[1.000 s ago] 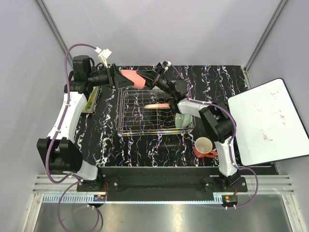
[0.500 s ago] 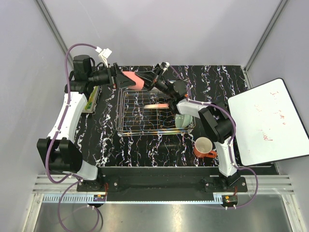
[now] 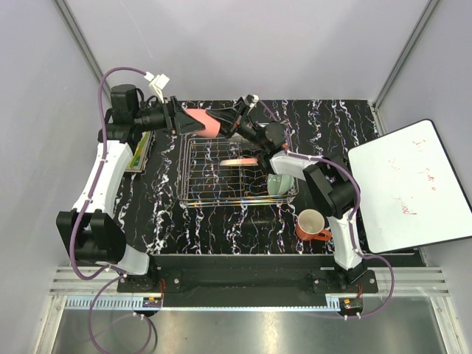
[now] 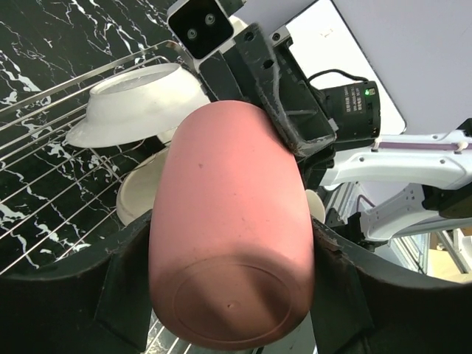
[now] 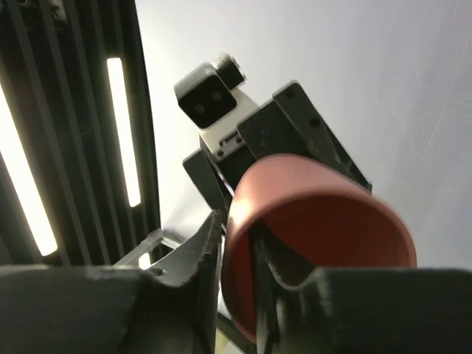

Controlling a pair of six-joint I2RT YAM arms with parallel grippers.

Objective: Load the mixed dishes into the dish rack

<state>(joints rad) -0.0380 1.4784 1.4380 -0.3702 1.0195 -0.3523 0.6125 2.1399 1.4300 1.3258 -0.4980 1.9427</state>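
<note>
Pink cup (image 3: 204,122) clamped between left gripper (image 3: 186,122) and right gripper (image 3: 223,123)

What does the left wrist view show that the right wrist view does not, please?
Only the left wrist view shows the dish rack holding a white dish, the marbled table, and the pink cup seen from its base. Only the right wrist view shows the cup's open mouth and the ceiling light strips. Both show the cup spanning the left gripper and the right gripper.
</note>
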